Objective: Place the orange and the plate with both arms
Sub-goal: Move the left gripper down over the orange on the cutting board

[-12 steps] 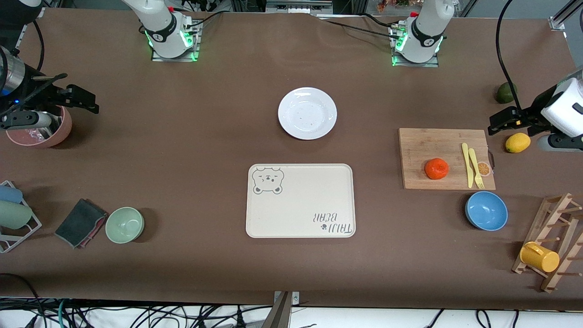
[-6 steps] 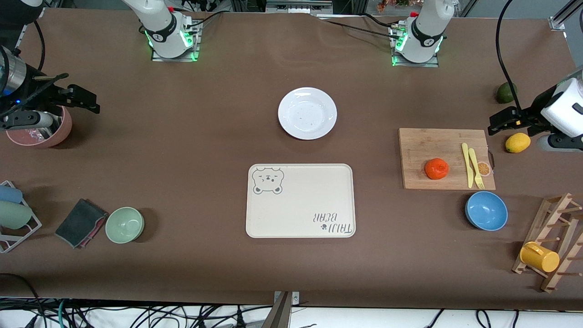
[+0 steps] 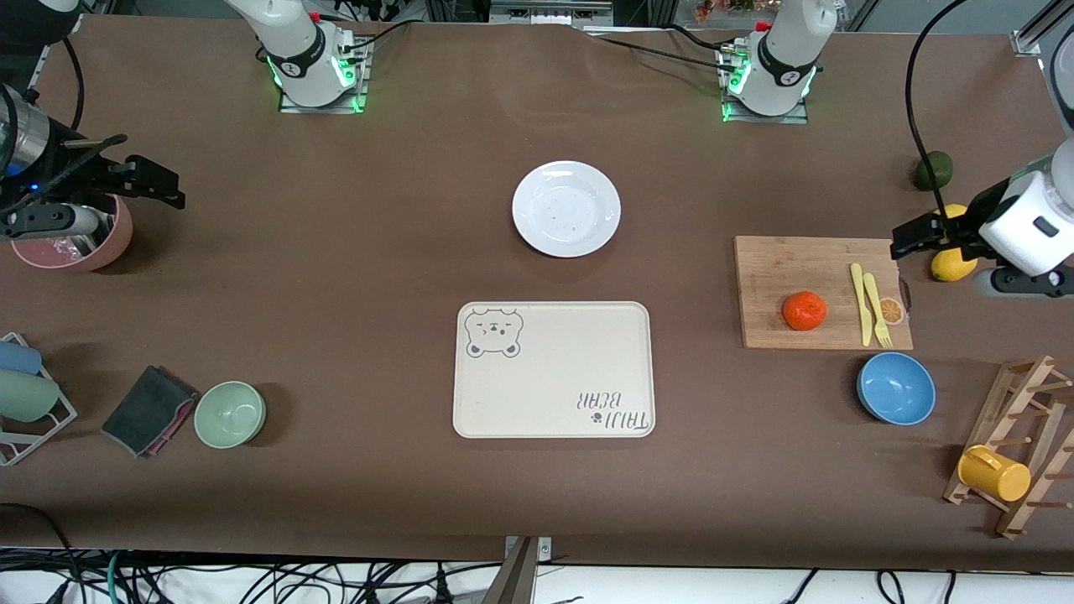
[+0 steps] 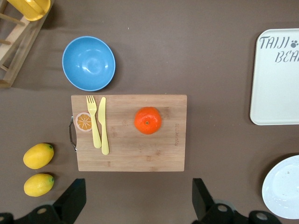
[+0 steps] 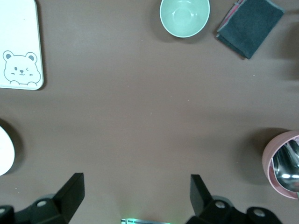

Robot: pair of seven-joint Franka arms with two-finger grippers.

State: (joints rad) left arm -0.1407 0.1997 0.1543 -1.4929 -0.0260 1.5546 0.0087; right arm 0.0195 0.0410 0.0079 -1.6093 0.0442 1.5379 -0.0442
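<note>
Both claws gape wide, empty — left claw could shove the orange rolling off its board; right claw waits

Both arms are glossy white with black joint bands, green-lit bases on metal plates, black cables, red buttons, and black fingers.

The plate is sitting mid-worktop, with the tray lying nearer the front camera. Toward the left arm's end, the orange is resting on the cutting board beside a fork and knife; a bowl is sitting nearer the camera.
</note>
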